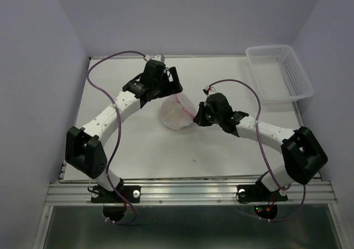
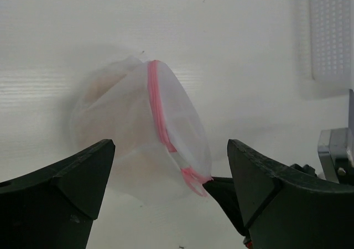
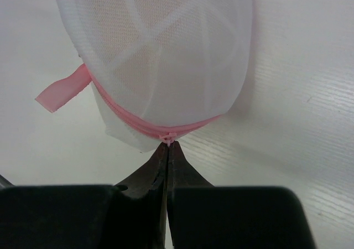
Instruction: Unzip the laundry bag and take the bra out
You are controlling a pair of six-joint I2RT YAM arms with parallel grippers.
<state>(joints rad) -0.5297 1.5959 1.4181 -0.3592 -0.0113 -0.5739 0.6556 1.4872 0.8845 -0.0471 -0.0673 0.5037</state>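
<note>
Where the right jaws meet: the right gripper (image 3: 167,149) has both fingers pressed flat together with no gap, pinching the small zipper pull (image 3: 168,135) at the lower edge of the laundry bag (image 3: 166,50). So fine a grip looks chosen to move the slider alone and not the mesh.
Left jaws: the left gripper (image 2: 170,152) stands wide apart and holds nothing. The bag sits between and just beyond its fingers; I cannot tell whether either finger touches the mesh.
Why the left waits there: I judge it to be a brace in readiness. Closed on the mesh, it would anchor the pouch against the other arm's pull.
Zipper rim: the pink zipper rim (image 2: 156,102) runs unbroken over the bag in the right wrist view, so the bag reads as still zipped along the stretch that shows.
Pink tab: a loose pink tab (image 3: 61,91) of tape sticks out sideways, away from the pull, with nothing gripping it.
Bra: the bra (image 2: 97,105) shows only as a peach-tan shade through the mesh, wholly inside; its cups are not legible.
Bag's place: on the white table (image 1: 138,149), about mid-table, with the left gripper at its far side and the right gripper at its right edge.
Basket: the white lattice basket (image 1: 279,72) stands in the far right corner, well apart, and plays no part in this step.
Step in hand: the very start of unzipping.
Risk: a pouch this light, left unanchored, may slide along with the slider instead of opening.
</note>
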